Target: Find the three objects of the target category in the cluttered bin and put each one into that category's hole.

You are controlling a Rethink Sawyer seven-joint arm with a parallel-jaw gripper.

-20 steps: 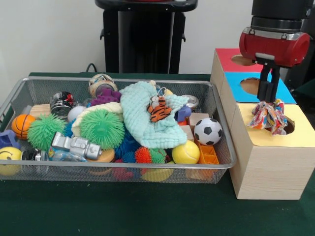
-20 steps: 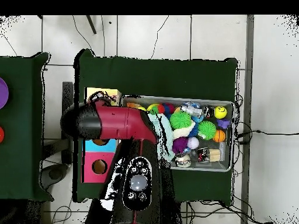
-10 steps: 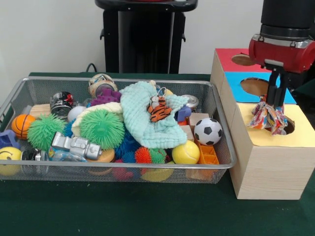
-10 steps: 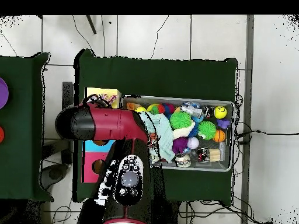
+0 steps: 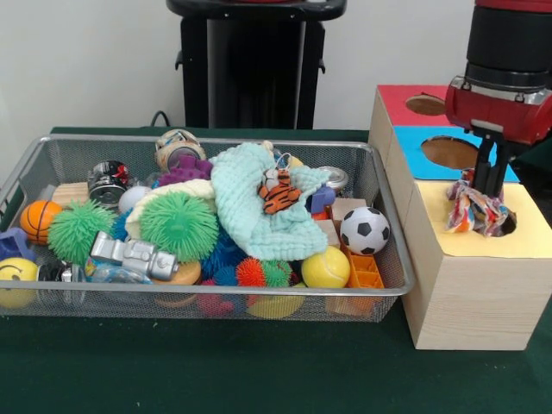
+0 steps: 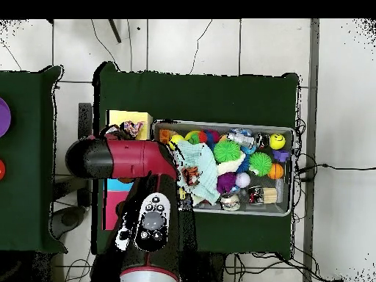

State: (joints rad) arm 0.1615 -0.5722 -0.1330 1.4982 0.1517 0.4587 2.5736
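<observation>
**Rope toy at the yellow hole**

The multicoloured knotted rope toy (image 5: 477, 210) hangs bunched over the round hole in the yellow panel (image 5: 528, 233) of the wooden sorting box, at the box's end nearest the camera. The black gripper (image 5: 488, 178) stands directly above it, fingers clamped on the toy's top. The toy's length runs downward from the fingers, its lower end at the hole's rim, so pushing the toy down into the hole looks like the next step. The wire mesh bin (image 5: 259, 304) sits beside the box.
</observation>
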